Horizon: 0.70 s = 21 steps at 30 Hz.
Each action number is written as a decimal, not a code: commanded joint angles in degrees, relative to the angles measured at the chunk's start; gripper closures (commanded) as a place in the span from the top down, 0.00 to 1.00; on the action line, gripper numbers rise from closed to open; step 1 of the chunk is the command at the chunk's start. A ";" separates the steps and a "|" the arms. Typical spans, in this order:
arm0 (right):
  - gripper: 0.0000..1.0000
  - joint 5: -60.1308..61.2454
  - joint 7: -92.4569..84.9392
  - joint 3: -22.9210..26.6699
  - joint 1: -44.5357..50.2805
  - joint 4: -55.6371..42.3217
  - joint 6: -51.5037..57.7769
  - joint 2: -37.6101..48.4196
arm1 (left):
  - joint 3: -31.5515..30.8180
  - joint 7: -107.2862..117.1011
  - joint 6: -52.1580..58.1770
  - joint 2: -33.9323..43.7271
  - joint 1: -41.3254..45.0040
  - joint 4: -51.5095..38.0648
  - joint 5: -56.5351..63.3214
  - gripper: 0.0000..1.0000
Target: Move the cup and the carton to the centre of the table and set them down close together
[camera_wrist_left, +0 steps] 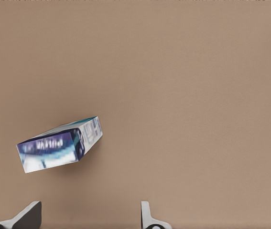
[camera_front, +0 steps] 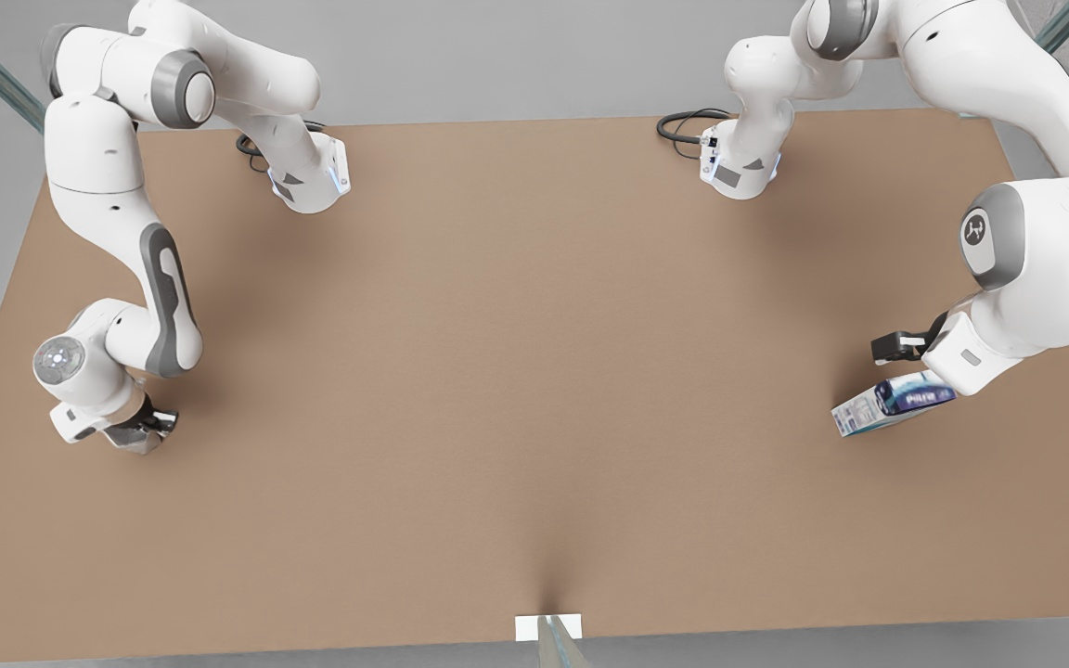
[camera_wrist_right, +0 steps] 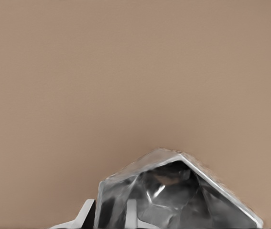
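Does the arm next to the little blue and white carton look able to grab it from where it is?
Probably yes. The left end effector hangs open just short of the carton, with nothing but table between them. The right end effector is at the cup.

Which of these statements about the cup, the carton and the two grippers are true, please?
1. The carton is near the front view's right end of the table. True.
2. The left gripper is holding the carton. False: its fingers are spread open and the carton lies clear of them.
3. The right gripper has one finger on each side of the cup's wall. True.
4. The cup and the carton sit together at the table's centre. False: they are at opposite ends, with the cup at the front view's left.
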State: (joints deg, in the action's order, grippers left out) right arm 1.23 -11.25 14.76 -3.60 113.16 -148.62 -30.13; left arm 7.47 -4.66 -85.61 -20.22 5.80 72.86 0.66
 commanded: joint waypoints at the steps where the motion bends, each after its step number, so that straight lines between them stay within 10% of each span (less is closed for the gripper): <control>1: 0.21 0.00 0.00 0.00 0.00 -0.04 0.00 -0.02 | 0.00 0.00 0.00 0.00 0.00 0.00 0.05 1.00; 21: 0.21 -0.17 0.36 -5.53 2.81 0.84 1.14 3.85 | 0.09 0.18 0.00 0.36 0.00 -0.09 0.05 1.00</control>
State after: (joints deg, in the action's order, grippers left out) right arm 1.10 -10.73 7.98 -0.53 114.00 -147.45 -25.69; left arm 7.47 -4.48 -85.58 -19.87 5.79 72.77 0.67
